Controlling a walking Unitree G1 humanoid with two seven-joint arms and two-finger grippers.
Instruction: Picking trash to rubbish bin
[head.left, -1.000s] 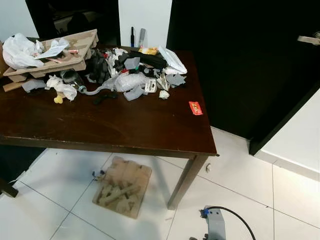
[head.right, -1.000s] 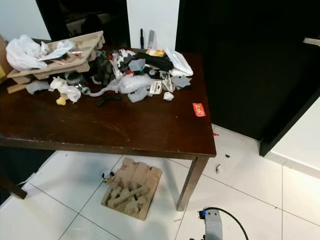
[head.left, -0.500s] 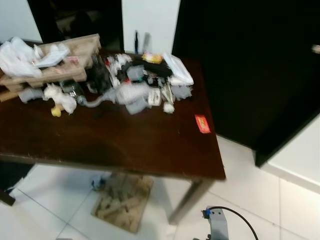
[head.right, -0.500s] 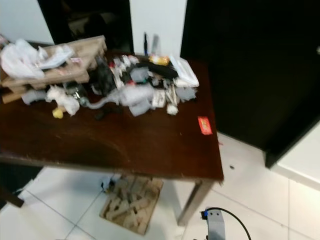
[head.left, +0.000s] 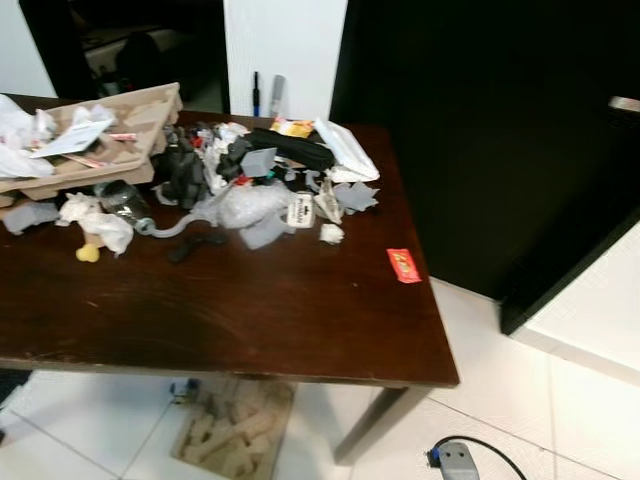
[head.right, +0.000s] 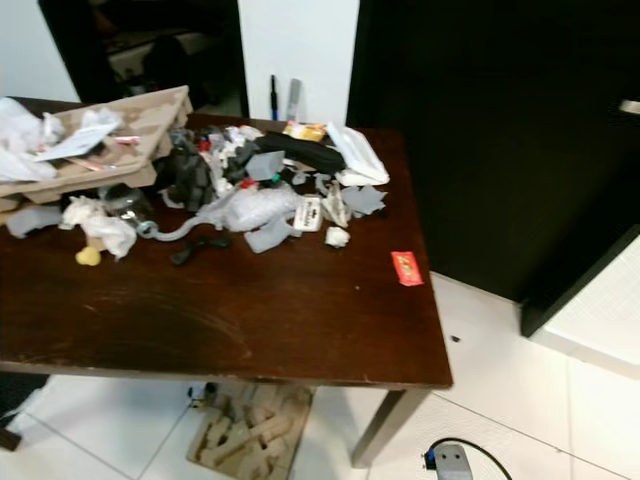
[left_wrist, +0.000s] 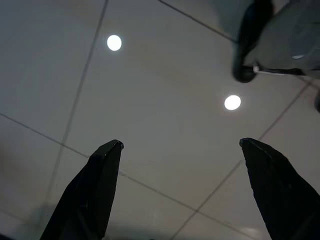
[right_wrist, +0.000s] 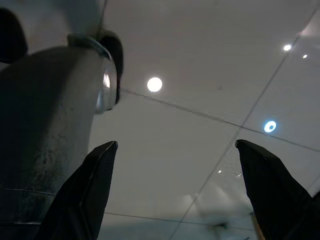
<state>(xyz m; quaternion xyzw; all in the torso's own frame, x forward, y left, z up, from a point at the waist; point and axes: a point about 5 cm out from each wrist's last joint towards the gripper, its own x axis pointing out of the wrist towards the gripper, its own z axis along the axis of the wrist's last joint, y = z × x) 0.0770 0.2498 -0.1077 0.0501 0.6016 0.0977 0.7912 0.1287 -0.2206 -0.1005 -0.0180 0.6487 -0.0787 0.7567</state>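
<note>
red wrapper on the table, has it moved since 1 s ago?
No. The red wrapper sits at the same spot near the table edge, apart from the trash pile; only the camera shifted.

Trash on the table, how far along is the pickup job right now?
Done: nothing visibly; the trash pile lies on the dark table, with a red wrapper apart near its edge. In hand: nothing; the left end effector and right end effector hang open over floor tiles. Left: all of it.

My left claw (left_wrist: 180, 150) hangs with its fingers spread wide, pointing down. My right claw (right_wrist: 175, 150) hangs likewise, fingers spread, gripping nothing.
</note>
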